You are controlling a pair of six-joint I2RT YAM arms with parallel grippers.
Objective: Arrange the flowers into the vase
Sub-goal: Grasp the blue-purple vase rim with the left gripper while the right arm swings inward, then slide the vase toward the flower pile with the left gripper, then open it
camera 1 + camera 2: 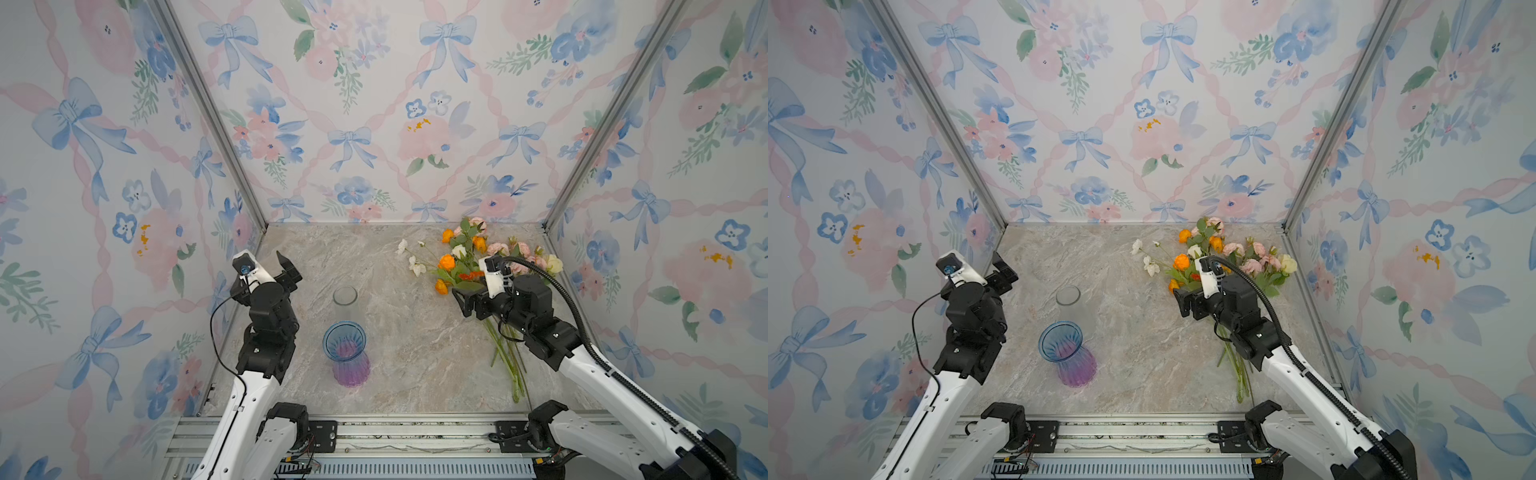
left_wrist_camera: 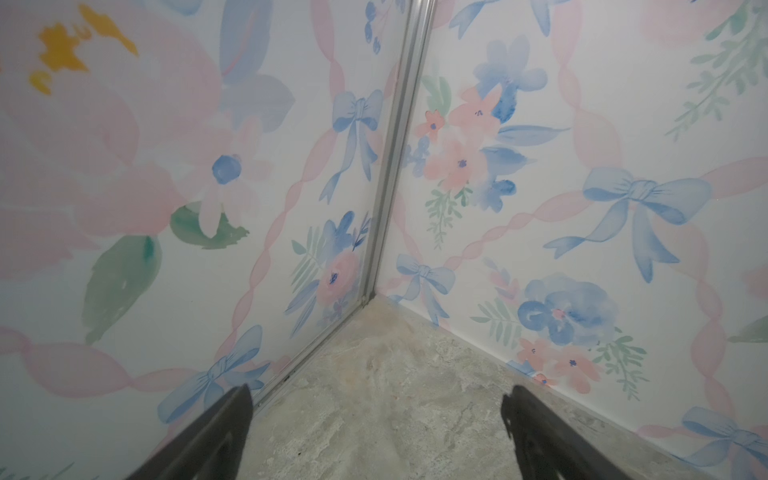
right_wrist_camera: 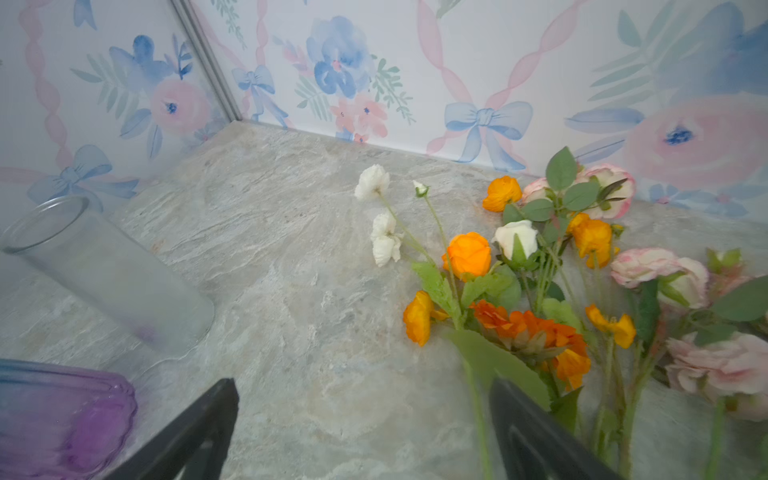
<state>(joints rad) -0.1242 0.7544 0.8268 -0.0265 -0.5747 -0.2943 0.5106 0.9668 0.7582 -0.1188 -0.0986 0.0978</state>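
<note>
Marble tabletop (image 1: 415, 353), in both top views we see flowers (image 1: 446, 262) lying far right, blue-purple vase (image 1: 347, 353) upright left of centre, left wrist view, our left gripper (image 2: 376, 390) wide open, empty, right wrist view, our right gripper (image 3: 363, 382) wide open, empty, beside the flowers

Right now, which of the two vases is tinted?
The ribbed vase, blue at the rim fading to purple at the base, nearer the front rail. The other, a clear glass cylinder, stands just behind it.
</note>
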